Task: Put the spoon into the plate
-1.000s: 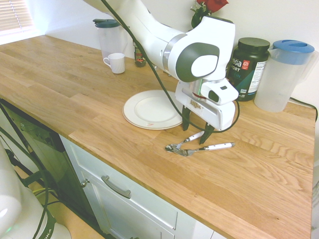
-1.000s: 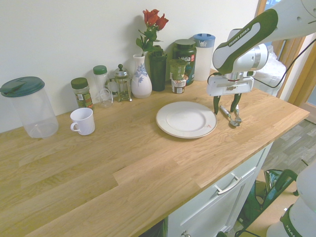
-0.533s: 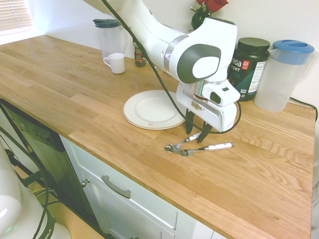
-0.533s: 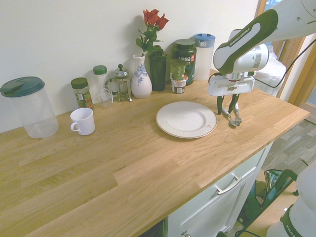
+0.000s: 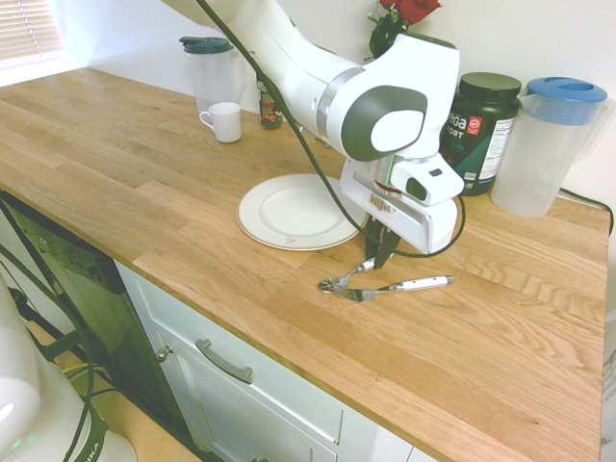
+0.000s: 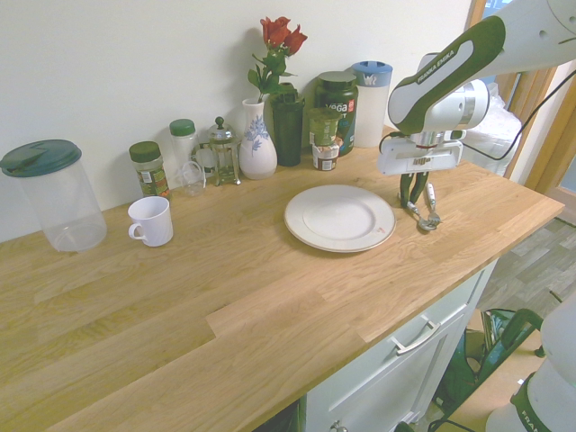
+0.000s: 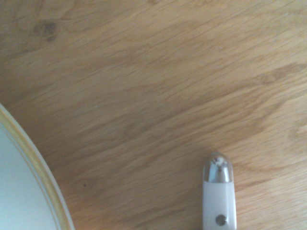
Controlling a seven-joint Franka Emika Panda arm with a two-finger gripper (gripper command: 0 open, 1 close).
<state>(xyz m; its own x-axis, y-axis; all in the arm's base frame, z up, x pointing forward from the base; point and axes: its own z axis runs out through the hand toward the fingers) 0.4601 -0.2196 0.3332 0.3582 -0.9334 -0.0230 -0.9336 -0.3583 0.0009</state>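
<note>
The small spoon (image 5: 351,274) lies on the wooden counter just right of the cream-white plate (image 5: 289,212), its bowl toward the counter's front edge. My gripper (image 5: 378,248) stands upright over it, shut on the spoon's short white handle. The handle's end (image 7: 218,191) shows in the wrist view, with the plate's rim (image 7: 33,167) off to one side. A longer white-handled fork (image 5: 416,284) lies beside the spoon, and their metal ends touch. From the other side, the gripper (image 6: 413,193) stands right of the plate (image 6: 339,217), which has nothing on it.
A dark supplement jar (image 5: 484,130) and a blue-lidded pitcher (image 5: 549,144) stand behind the gripper. A white mug (image 5: 224,121) and a clear lidded container (image 6: 54,193) sit further along. A vase with roses (image 6: 258,139) and small jars line the wall.
The fingers, open astride the spoon's handle a second ago, have drawn together onto it. The spoon, fork and plate stay where they were.
</note>
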